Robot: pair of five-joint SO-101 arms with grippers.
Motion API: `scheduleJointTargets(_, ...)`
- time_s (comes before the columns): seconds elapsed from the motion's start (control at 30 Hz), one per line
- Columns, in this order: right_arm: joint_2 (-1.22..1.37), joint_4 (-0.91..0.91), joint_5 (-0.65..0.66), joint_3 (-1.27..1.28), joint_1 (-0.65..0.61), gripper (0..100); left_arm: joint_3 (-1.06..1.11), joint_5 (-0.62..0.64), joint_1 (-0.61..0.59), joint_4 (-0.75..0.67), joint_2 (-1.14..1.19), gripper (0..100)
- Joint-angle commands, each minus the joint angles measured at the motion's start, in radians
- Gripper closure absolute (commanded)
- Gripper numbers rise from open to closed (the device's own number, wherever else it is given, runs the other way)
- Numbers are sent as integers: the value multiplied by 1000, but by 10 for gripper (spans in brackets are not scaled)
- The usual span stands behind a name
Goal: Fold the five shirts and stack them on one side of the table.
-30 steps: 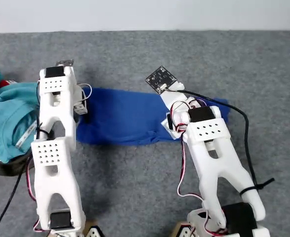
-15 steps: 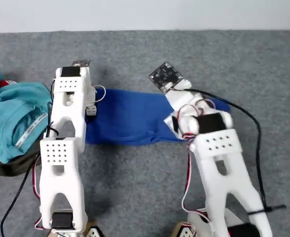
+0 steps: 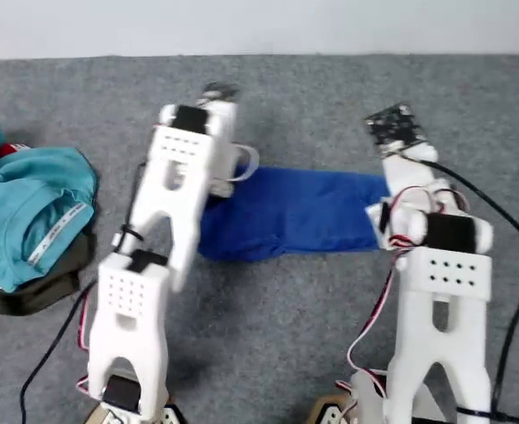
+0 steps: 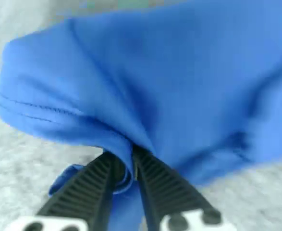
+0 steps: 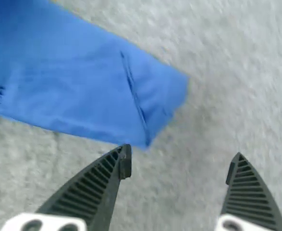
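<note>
High view showed the blue shirt (image 3: 294, 212) lying as a long band across the middle of the frame, its long axis running left to right between the two arms. At its left end, the left gripper (image 4: 128, 155) was clamped tight on a bunched fold of the cloth. The right gripper (image 5: 181, 161) was spread wide over the grey table (image 5: 237, 72) just off the shirt's right end, holding nothing.
</note>
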Motion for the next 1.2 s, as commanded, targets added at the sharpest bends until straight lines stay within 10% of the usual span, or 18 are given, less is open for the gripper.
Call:
scheduleJointTargets(0.0, -30, 15, -11, -6, 101, 674, -41, -29, 140, 17, -110, 988)
scheduleJointTargets(1.17, -30, 13, -3, -12, 452, 674, -888, -28, 529, -203, 575, 987)
